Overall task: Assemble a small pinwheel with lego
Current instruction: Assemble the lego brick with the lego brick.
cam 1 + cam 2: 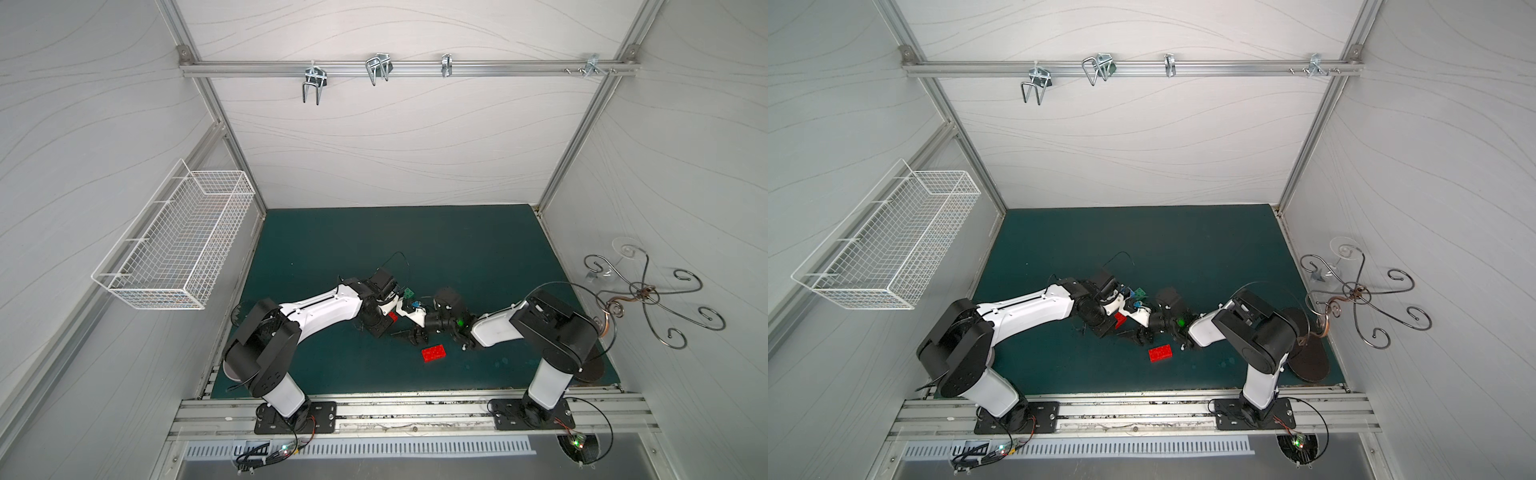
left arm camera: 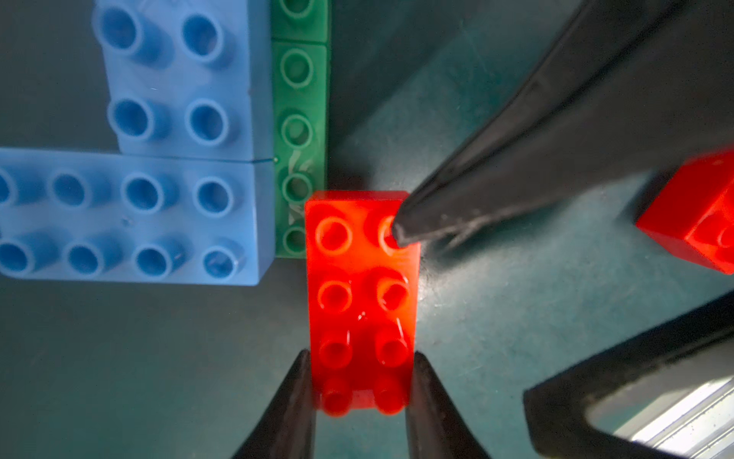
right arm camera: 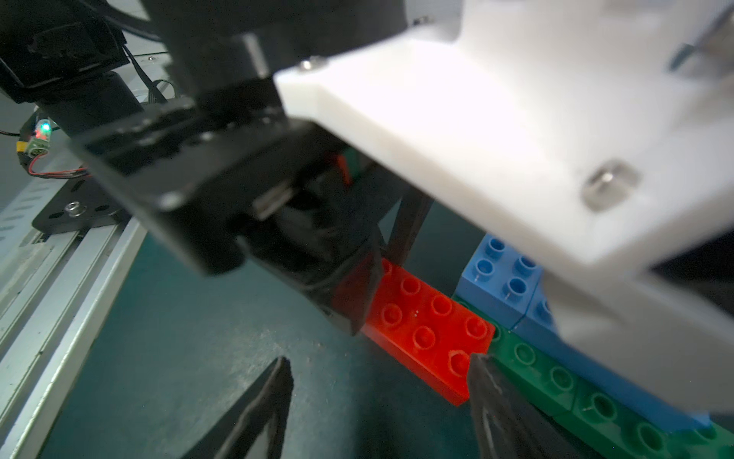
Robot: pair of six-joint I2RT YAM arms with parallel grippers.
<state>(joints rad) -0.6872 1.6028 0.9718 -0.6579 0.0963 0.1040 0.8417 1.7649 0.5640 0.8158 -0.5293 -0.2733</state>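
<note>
My left gripper (image 2: 361,357) is shut on one short end of a red 2x4 brick (image 2: 363,286), low over the mat. The brick's far corner meets the pinwheel cluster: two blue bricks (image 2: 178,79) stacked on green bricks (image 2: 300,119). My right gripper (image 3: 379,369) is open, and one of its fingertips (image 2: 401,230) rests on a far stud of that red brick (image 3: 429,334). In both top views the two wrists meet mid-mat over the cluster (image 1: 409,293) (image 1: 1140,294). A second red brick (image 1: 434,354) (image 1: 1160,354) lies loose in front of them.
A white wire basket (image 1: 174,245) hangs on the left wall. A curly metal stand (image 1: 640,291) stands at the right wall. The aluminium rail (image 1: 415,409) with the arm bases runs along the mat's front edge. Metal hooks (image 1: 313,83) hang on the back bar.
</note>
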